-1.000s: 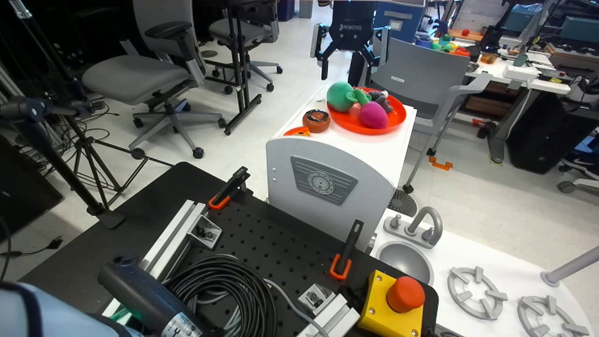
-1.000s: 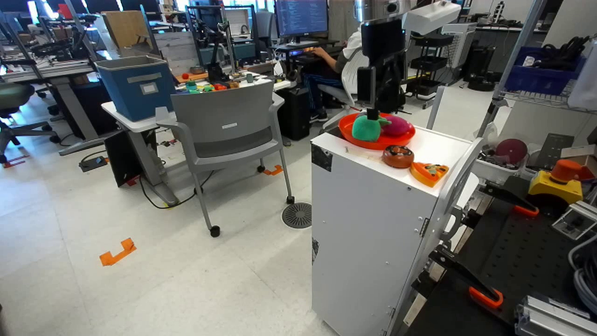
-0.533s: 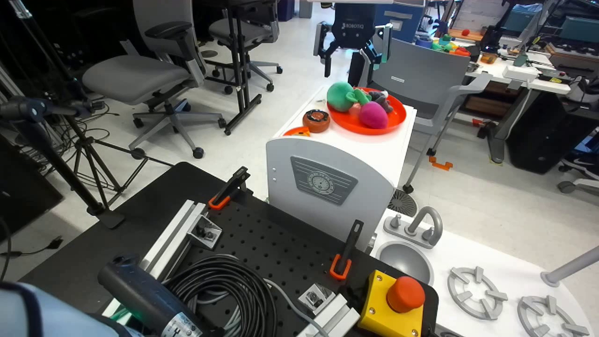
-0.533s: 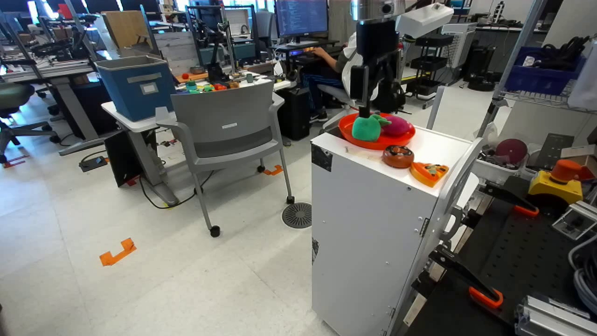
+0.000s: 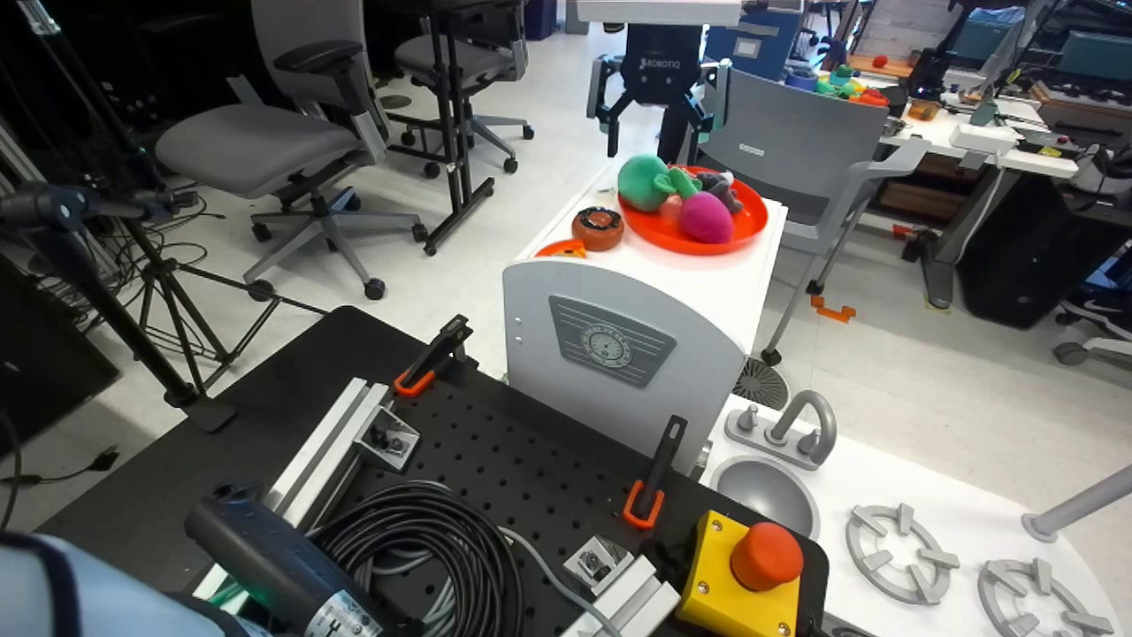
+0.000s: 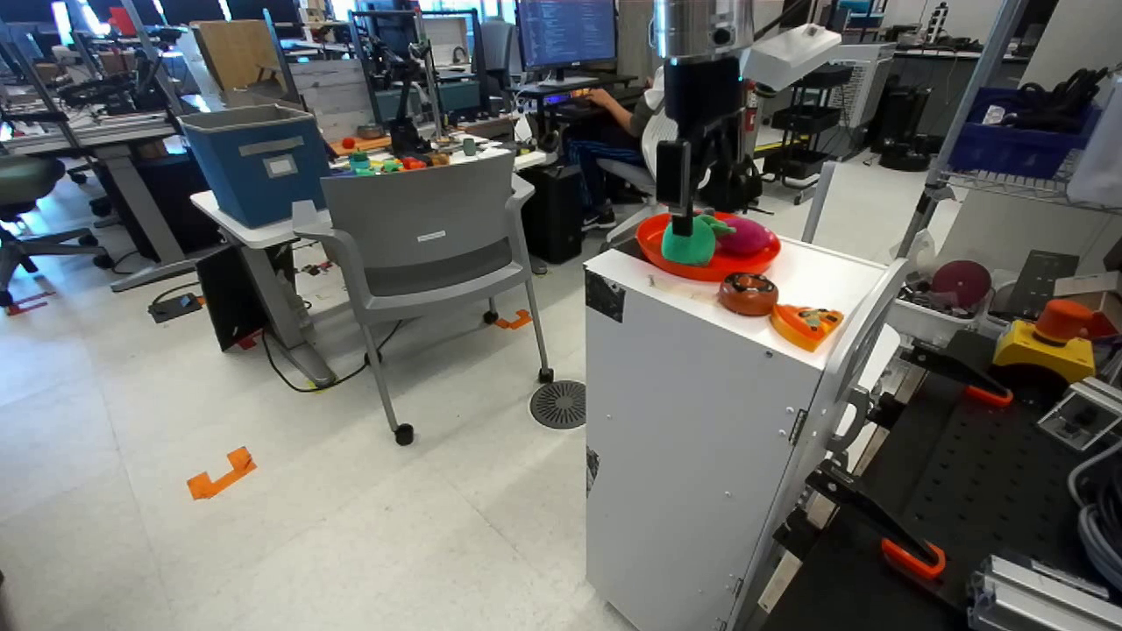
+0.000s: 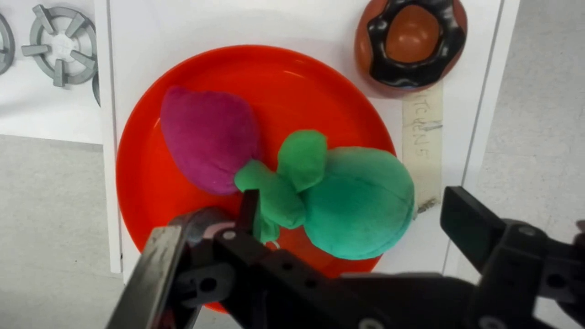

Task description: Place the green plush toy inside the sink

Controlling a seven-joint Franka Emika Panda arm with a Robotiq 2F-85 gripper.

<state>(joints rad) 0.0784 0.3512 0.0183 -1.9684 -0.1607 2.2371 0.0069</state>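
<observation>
The green plush toy [image 5: 644,182], a round teal-green body with brighter green leaves, rests on the edge of a red-orange plate [image 5: 747,232]. It also shows in the other views [image 6: 690,246] [image 7: 361,208]. My gripper [image 5: 657,145] is open and empty, pointing down above the toy. In the wrist view the gripper [image 7: 353,201] has the toy's body between its spread fingers; the left finger overlaps the leaves, the right stands over the white top. In an exterior view a fingertip [image 6: 682,224] overlaps the toy's upper edge; contact cannot be told. The sink [image 5: 768,494], a grey basin with an arched faucet [image 5: 814,416], shows in an exterior view.
A magenta plush [image 7: 210,139] and a grey plush [image 5: 723,191] share the plate. A brown donut toy [image 7: 379,68] and an orange pizza slice [image 6: 805,326] lie beside it. A grey upright panel [image 5: 548,354] stands at the cabinet's edge. Burner rings [image 5: 902,557] are beside the sink.
My gripper has shifted sideways and come down a little, so its fingertip now overlaps the green plush toy in an exterior view. It stays open. The toys have not moved.
</observation>
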